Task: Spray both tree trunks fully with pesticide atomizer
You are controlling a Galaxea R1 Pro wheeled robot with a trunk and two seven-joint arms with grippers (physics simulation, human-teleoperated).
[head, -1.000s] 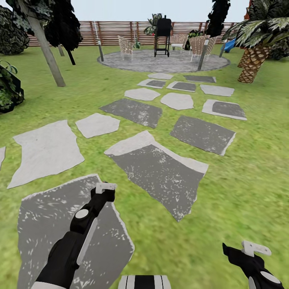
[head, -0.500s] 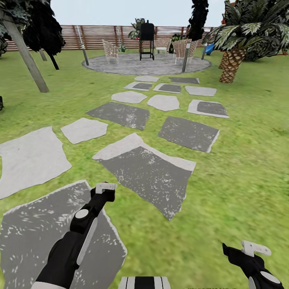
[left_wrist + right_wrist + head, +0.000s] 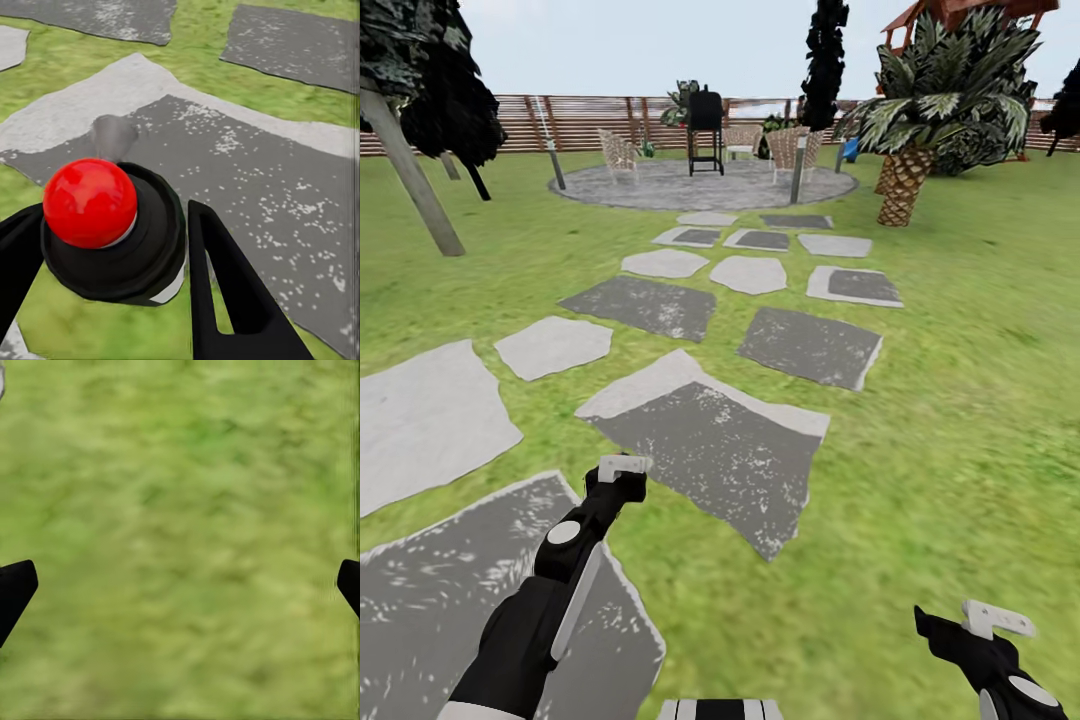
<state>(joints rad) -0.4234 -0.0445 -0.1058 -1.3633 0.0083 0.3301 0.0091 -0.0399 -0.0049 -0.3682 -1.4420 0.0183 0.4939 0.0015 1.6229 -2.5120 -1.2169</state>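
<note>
In the left wrist view my left gripper point(image 3: 112, 232) is shut on the pesticide atomizer point(image 3: 94, 202), whose red ball top sits on a round black cap between the two black fingers point(image 3: 225, 292). In the head view that gripper point(image 3: 616, 482) hangs over a dark stepping stone point(image 3: 705, 445). My right gripper point(image 3: 960, 632) is low at the right over grass; its wrist view shows it open point(image 3: 180, 585) with nothing between the tips. One tree trunk point(image 3: 410, 170), grey and leaning, rises at the far left under a dark crown.
A path of grey and pale stepping stones point(image 3: 810, 345) leads to a round paved patio point(image 3: 700, 185) with a black grill point(image 3: 706, 130) and chairs. A short palm point(image 3: 905, 185) stands right, a dark narrow tree point(image 3: 825, 55) behind, and the slatted fence point(image 3: 590, 115) beyond. Lawn point(image 3: 980, 400) spreads to the right.
The whole head picture has shifted left and the horizon dropped, so the camera has turned right. Both arms keep the same place in the picture, the left still holding the atomizer.
</note>
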